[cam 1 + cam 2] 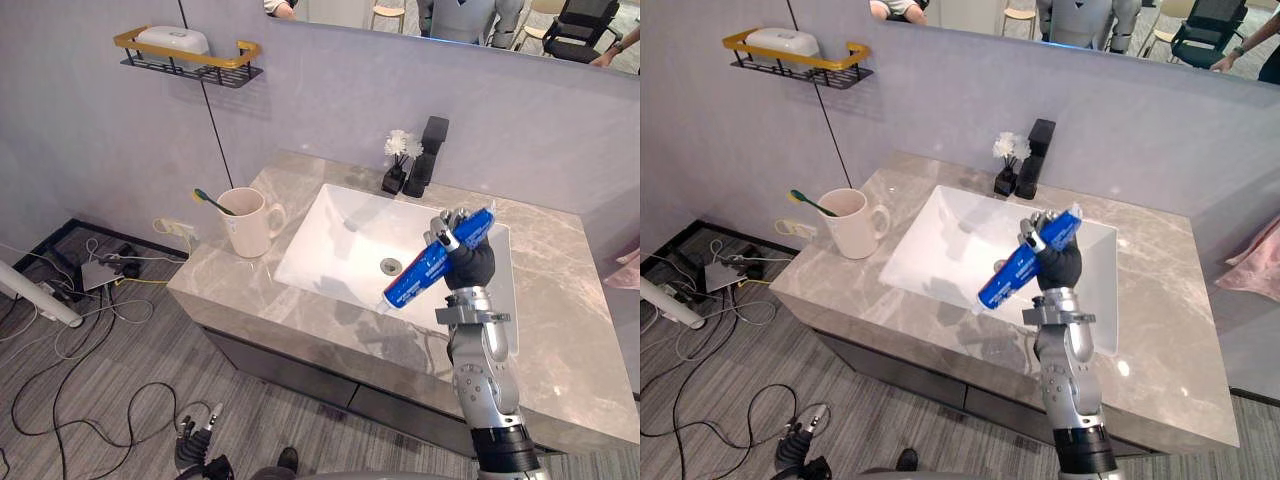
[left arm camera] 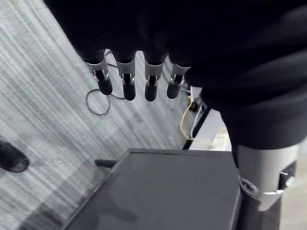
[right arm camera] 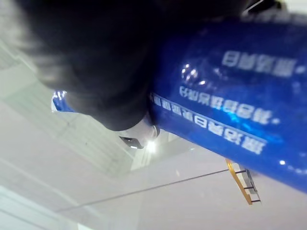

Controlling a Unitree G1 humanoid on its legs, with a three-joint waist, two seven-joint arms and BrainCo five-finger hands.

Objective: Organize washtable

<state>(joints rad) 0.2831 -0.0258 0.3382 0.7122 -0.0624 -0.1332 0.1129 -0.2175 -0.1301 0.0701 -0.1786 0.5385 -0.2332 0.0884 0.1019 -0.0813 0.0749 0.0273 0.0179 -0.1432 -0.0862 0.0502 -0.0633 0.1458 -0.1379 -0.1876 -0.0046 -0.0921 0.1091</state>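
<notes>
My right hand [image 1: 468,252] is raised over the right part of the white sink [image 1: 340,235] and is shut on a blue toothpaste tube [image 1: 432,259], which slants down to the left. The tube [image 3: 230,91] fills the upper right of the right wrist view. A cream mug [image 1: 247,221] with a green-handled toothbrush [image 1: 214,201] in it stands on the marble counter [image 1: 215,280] left of the sink. My left hand [image 2: 136,76] hangs low beside the cabinet, above the floor, fingers straight and holding nothing; it also shows as the left hand [image 1: 197,440] at the bottom of the left eye view.
A black faucet [image 1: 428,155] and a small black vase of white flowers [image 1: 400,160] stand behind the sink. A wall shelf [image 1: 190,55] with a white soap box hangs at upper left. A mirror runs above. Cables and a power strip [image 1: 105,270] lie on the floor.
</notes>
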